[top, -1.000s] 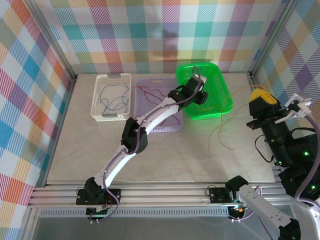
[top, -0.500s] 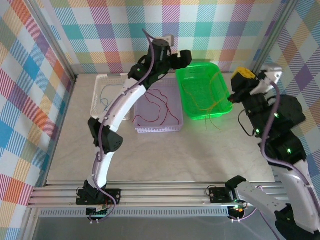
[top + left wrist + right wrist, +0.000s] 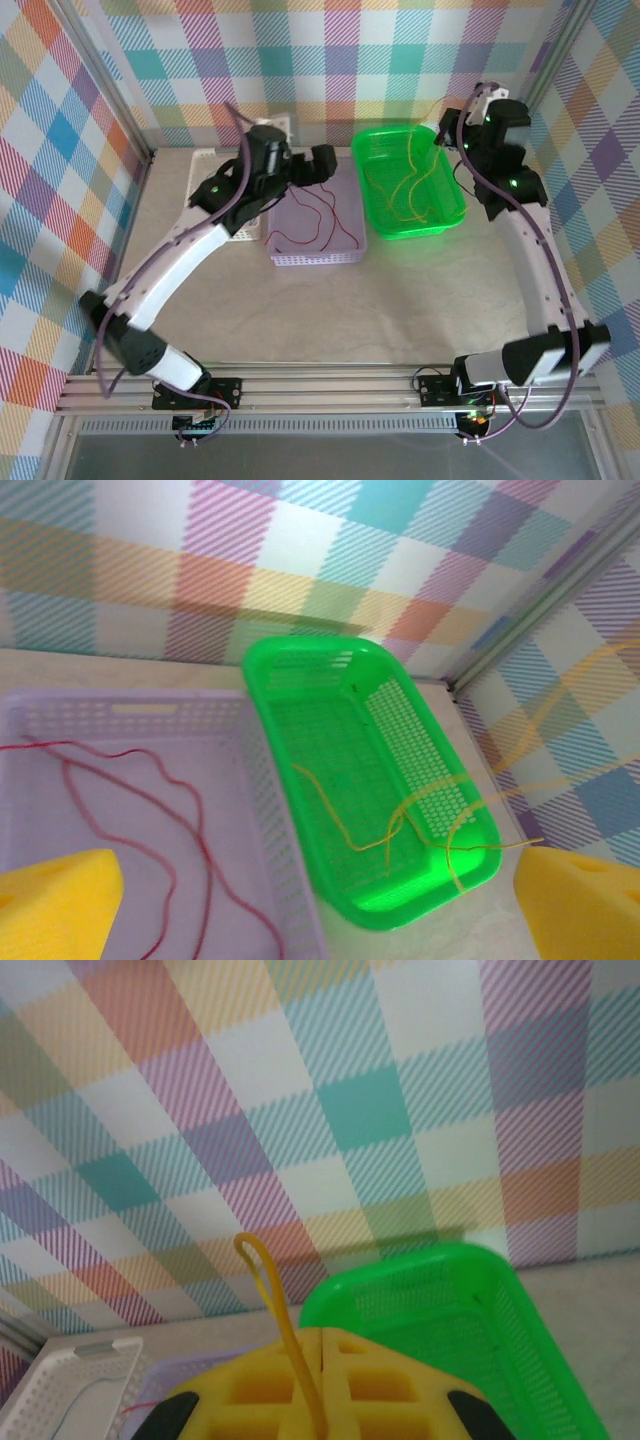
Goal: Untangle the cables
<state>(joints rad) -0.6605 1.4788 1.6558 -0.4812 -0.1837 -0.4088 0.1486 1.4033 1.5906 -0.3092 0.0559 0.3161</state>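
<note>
Well, pale tabletop (image 3: 400,290), perhaps marbled; plaid walls (image 3: 400,60); yellow cable (image 3: 330,815) in tray (image 3: 300,650)

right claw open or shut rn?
Shut. Right wrist view: the right claw has its pads pressed together, pinching a yellow cable that loops above them.

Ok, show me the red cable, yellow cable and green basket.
red cable (image 3: 196,825), left wrist view, middle bend
yellow cable (image 3: 285,1330), right wrist view, straight stretch
green basket (image 3: 310,665), left wrist view, far wall
</note>
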